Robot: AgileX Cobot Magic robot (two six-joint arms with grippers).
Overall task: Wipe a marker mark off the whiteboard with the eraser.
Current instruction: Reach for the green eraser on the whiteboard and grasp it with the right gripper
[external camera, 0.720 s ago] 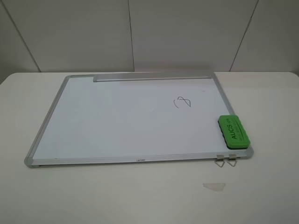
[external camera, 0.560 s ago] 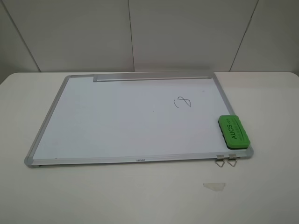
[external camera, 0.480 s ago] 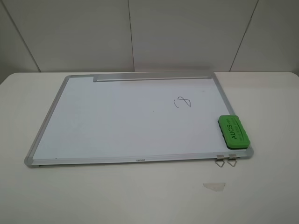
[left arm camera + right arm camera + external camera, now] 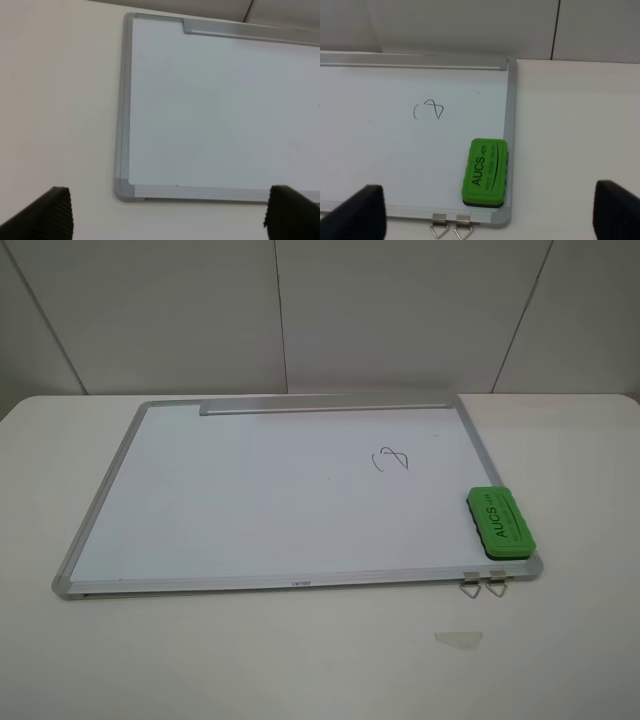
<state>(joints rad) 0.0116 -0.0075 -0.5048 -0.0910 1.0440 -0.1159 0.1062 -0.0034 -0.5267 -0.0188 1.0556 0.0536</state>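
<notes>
Green eraser [image 4: 485,172] in right wrist view, not left

Before me the whiteboard [image 4: 250,505] lies flat; a small looped mark [image 4: 390,459] sits right of centre, the green eraser [image 4: 500,523] flat on its near-right corner.

We see the eraser [image 4: 501,523] in bright green, with dark lettering on top and a dark strip along its base. The board [image 4: 250,500] under it is white, framed in silver-grey, and the tray [image 4: 325,406] on the edge far from the eraser is grey. Near the eraser, the mark [image 4: 390,459] is a thin dark loop. Just beside the eraser, 2 clips [image 4: 483,583] are silver. The table [image 4: 300,670] is cream, and a scrap [image 4: 458,639] near the eraser is pale and translucent. The wall [image 4: 380,310] is off-white with dark seams. The left gripper [image 4: 167,210] and right gripper [image 4: 487,192] are black, with ribbed pads.
</notes>
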